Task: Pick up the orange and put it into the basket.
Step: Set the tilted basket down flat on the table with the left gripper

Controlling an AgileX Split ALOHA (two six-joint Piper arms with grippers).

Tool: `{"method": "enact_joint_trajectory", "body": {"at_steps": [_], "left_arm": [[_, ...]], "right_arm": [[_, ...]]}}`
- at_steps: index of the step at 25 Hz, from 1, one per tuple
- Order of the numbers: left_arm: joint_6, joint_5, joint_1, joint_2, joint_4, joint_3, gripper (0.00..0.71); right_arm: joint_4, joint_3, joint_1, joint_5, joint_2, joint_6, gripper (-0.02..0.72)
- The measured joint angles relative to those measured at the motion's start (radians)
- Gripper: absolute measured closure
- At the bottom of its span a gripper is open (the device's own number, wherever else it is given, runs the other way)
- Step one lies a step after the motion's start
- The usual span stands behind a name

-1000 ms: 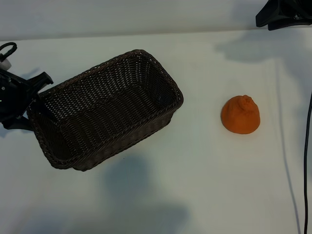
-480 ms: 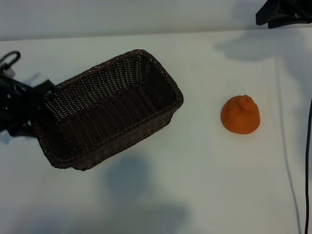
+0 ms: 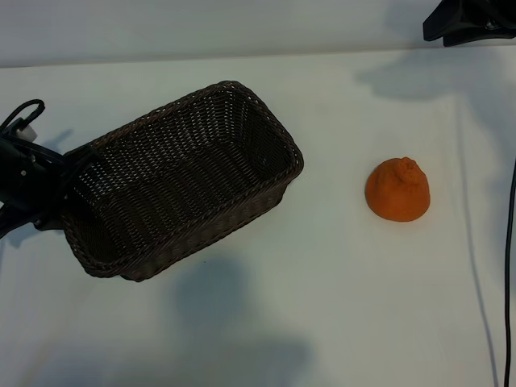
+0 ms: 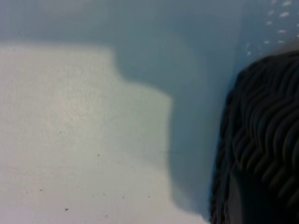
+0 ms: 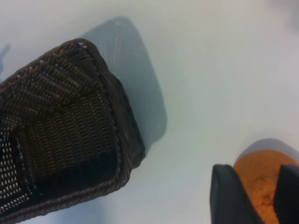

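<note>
The orange (image 3: 397,190) lies on the white table to the right of the basket, alone and untouched. The dark brown wicker basket (image 3: 266,121) stands at an angle, left of centre. My left gripper (image 3: 50,192) is at the basket's short left end, overlapping its rim; in the left wrist view the basket weave (image 4: 266,135) shows close up at the right, beside bare table. My right gripper (image 5: 257,186) hangs open high above the table, and the orange (image 5: 261,172) shows far below between its two dark fingers (image 5: 229,198). The right arm (image 3: 468,20) sits at the far right corner.
A black cable (image 3: 506,266) runs down the right edge of the table. Bare white table lies between the basket and the orange and along the front.
My left gripper has slid right onto the basket's left end, and its dark outline looks narrower. The orange, the basket and the right arm have stayed put.
</note>
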Motion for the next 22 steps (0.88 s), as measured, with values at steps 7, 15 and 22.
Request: {"method": "enact_joint_trajectory", "body": {"at_steps": [7,15,22], "left_arm": [[0.003,0.006,0.0,0.0,-0.006,0.0,0.557],[0.002,0.166,0.0,-0.021,0.001,-0.138,0.557],[0.002,0.38,0.0,-0.056,0.003,-0.363,0.557]], "right_arm": [[0.0,0.0,0.0,0.0,0.0,0.0,0.425],[0.0,0.0,0.0,0.0,0.0,0.0,0.425],[0.0,0.0,0.0,0.0,0.0,0.0,0.425]]}}
